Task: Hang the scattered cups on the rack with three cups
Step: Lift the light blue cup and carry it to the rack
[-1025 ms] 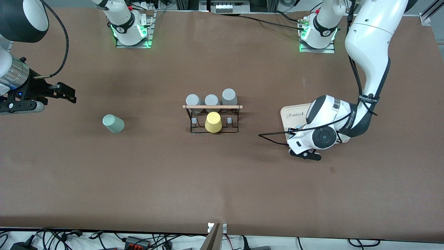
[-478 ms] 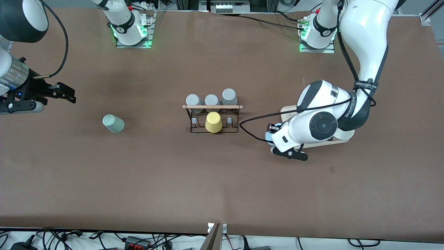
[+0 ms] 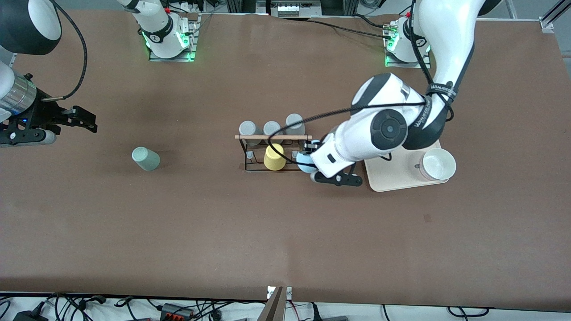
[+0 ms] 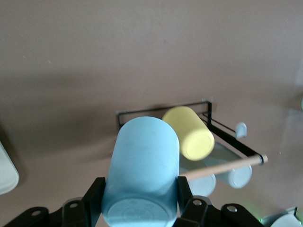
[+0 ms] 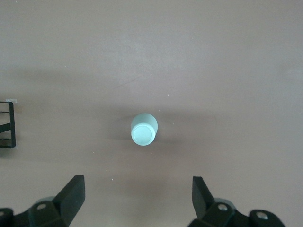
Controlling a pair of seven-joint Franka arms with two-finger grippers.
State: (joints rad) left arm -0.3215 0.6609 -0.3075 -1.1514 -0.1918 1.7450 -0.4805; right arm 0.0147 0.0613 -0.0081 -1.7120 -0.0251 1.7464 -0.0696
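Moved: left gripper point(image 3: 308, 157), clamping light blue cup point(image 3: 305, 162), from tray point(image 3: 392, 178) to rack point(image 3: 273, 151).
Relation: free peg point(image 3: 295, 154) beside cup.
Right gripper point(image 5: 137, 201): spread, waiting over sage green cup point(image 5: 143, 129).

A light blue cup point(image 4: 142, 175), yellow cup point(image 3: 274, 157) and grey cups point(image 3: 272, 128) are showing against the black rack point(image 3: 250, 167) on the brown table point(image 3: 223, 232).

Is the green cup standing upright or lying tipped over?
Standing, apparently upside down: the right wrist view looks down on the green cup as a closed round top, and the front view shows no open mouth.
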